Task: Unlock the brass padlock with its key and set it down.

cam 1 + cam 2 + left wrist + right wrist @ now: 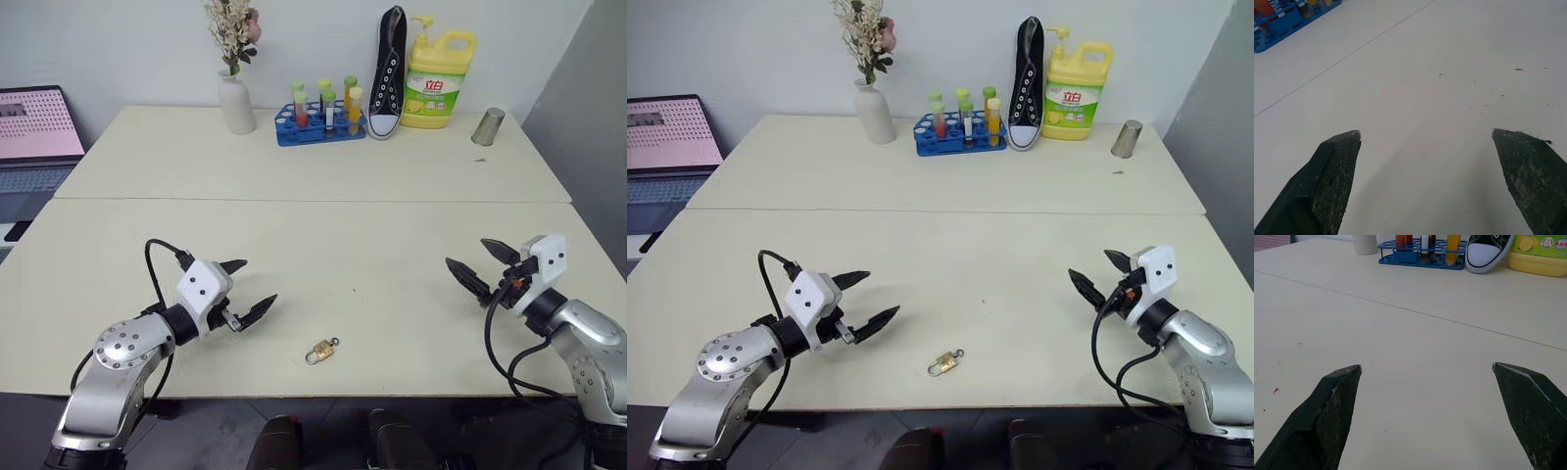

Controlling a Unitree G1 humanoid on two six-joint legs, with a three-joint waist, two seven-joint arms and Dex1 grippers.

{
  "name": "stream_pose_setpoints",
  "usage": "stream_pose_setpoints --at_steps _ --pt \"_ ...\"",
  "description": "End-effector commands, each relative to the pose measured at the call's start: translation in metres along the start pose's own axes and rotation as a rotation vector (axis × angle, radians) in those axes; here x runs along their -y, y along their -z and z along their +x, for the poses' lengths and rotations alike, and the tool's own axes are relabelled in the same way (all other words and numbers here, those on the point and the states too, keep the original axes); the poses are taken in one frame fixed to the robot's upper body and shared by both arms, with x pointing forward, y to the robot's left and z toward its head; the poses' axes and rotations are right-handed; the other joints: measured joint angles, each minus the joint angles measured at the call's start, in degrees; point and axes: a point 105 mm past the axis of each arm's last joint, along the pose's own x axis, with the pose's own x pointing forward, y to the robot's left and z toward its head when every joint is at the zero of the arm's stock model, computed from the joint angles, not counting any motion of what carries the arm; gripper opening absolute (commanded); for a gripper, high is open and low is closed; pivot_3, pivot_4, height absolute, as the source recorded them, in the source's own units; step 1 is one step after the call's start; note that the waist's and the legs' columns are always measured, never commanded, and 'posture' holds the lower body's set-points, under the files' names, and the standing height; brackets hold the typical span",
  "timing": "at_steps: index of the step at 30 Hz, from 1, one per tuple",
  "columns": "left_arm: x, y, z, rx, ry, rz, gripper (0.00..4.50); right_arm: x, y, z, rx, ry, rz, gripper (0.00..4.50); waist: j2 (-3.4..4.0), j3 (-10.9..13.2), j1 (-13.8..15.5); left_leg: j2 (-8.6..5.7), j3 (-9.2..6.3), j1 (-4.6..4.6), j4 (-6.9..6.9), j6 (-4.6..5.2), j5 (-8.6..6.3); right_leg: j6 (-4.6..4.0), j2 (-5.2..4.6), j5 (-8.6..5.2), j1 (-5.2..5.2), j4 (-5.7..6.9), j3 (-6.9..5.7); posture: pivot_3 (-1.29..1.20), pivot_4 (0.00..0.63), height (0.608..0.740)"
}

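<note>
The brass padlock (pixel 318 352) lies near the table's front edge, between the two arms, with the small silvery key (pixel 333 343) at its right end, seemingly in the lock. My left gripper (pixel 253 287) hovers open just left of the padlock, nothing between its fingers (pixel 1332 171). My right gripper (pixel 474 265) stands open far off to the right, also empty, its fingers (pixel 1334 401) spread over bare tabletop.
Along the far side of the cream table (pixel 323 225) stand a white vase with flowers (pixel 235 98), a blue tube rack (pixel 318 122), a black sneaker (pixel 389 73), a yellow detergent bottle (pixel 439 78) and a metal cup (pixel 487 126). A laptop (pixel 34 127) sits at far left.
</note>
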Motion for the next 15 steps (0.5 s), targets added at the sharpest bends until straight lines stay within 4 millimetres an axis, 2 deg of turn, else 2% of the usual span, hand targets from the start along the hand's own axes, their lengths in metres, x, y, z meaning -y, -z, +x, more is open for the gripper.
stream_pose_setpoints --at_steps 1,13,15 --pt "0.006 -0.008 0.000 0.046 0.035 0.048 4.50 0.001 -0.005 -0.004 0.023 0.015 -0.018 4.49 0.00 0.0 0.0 0.02 -0.01 0.00 0.00 0.00 0.00 0.00 0.00 0.00 0.00 0.00 -0.01 0.00 0.150 0.740" --pt "-0.008 -0.001 0.005 0.009 -0.015 0.081 4.50 -0.004 0.005 0.007 0.034 0.024 0.014 4.49 0.00 0.0 0.0 0.01 0.00 0.02 0.03 0.00 0.00 0.00 0.02 0.00 0.01 0.01 0.00 0.00 0.150 0.740" --pt "-0.011 -0.007 0.006 0.065 -0.005 0.062 4.50 -0.005 0.005 0.006 0.039 -0.004 0.006 4.49 0.00 0.0 0.0 0.01 -0.01 0.02 0.03 0.00 0.00 0.00 0.02 0.00 0.01 0.02 -0.01 0.00 0.150 0.740"
